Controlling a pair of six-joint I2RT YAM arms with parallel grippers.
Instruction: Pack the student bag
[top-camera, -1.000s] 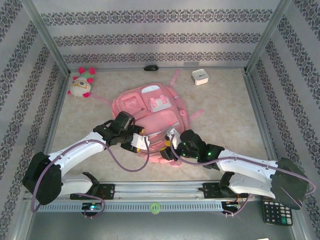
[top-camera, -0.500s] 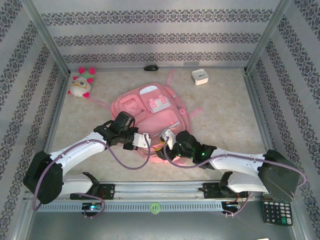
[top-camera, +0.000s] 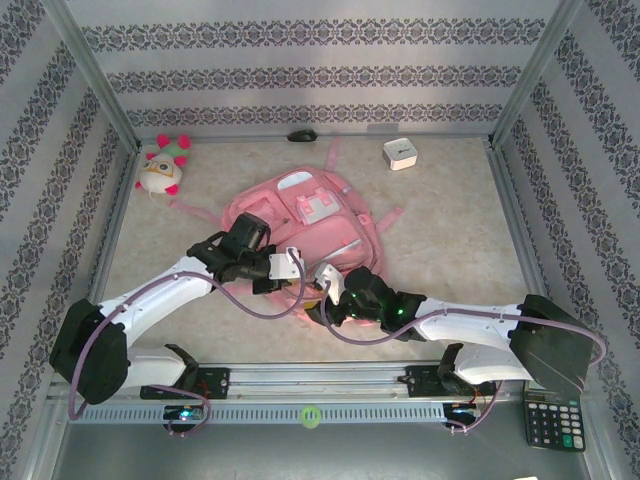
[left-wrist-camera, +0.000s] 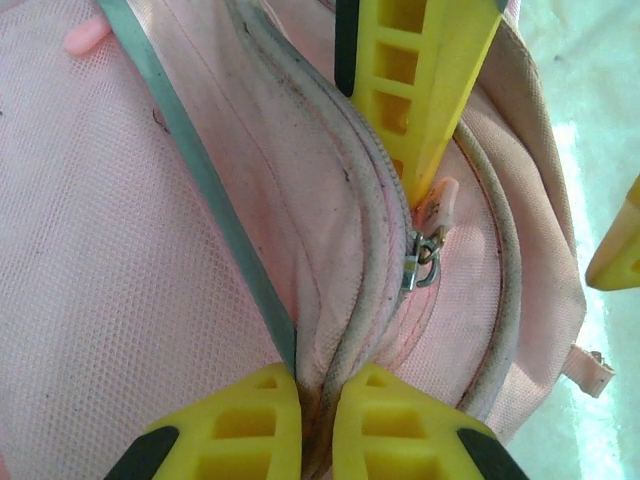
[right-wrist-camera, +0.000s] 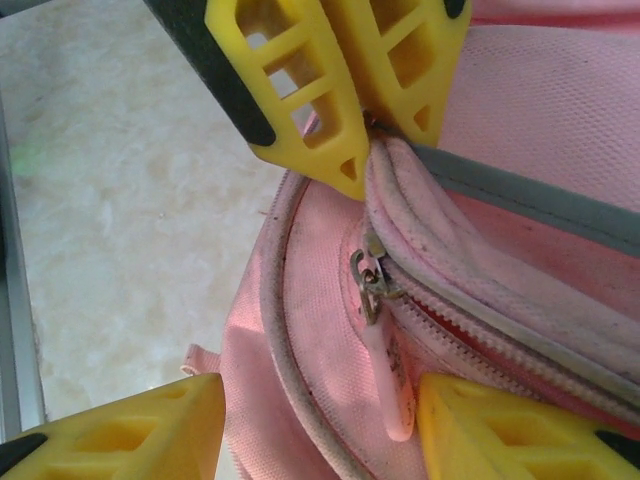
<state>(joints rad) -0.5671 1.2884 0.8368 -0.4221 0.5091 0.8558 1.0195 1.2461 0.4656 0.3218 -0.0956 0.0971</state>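
The student bag (top-camera: 312, 214), a large pink backpack, lies flat in the middle of the table. My left gripper (top-camera: 288, 266) (left-wrist-camera: 318, 388) is at its near edge, shut on a raised fold of the bag's fabric beside the main zipper. The metal zipper slider (left-wrist-camera: 422, 258) (right-wrist-camera: 372, 282) with its pink pull tab (right-wrist-camera: 392, 385) sits just past that pinch. My right gripper (top-camera: 322, 290) (right-wrist-camera: 320, 425) stands open, its yellow fingers (right-wrist-camera: 500, 430) on either side of the pull tab, not closed on it. The zipper behind the slider gapes slightly.
A white-and-pink plush toy (top-camera: 163, 166) lies at the far left, a small white box (top-camera: 400, 153) at the far right, a black mouse (top-camera: 302, 134) by the back wall. A calculator (top-camera: 553, 424) rests beyond the near rail. Metal frame posts flank the table.
My left gripper has closed on the bag's fabric fold and lifted it slightly. The right gripper has slid left along the bag's near edge to the zipper pull and opened a little wider.
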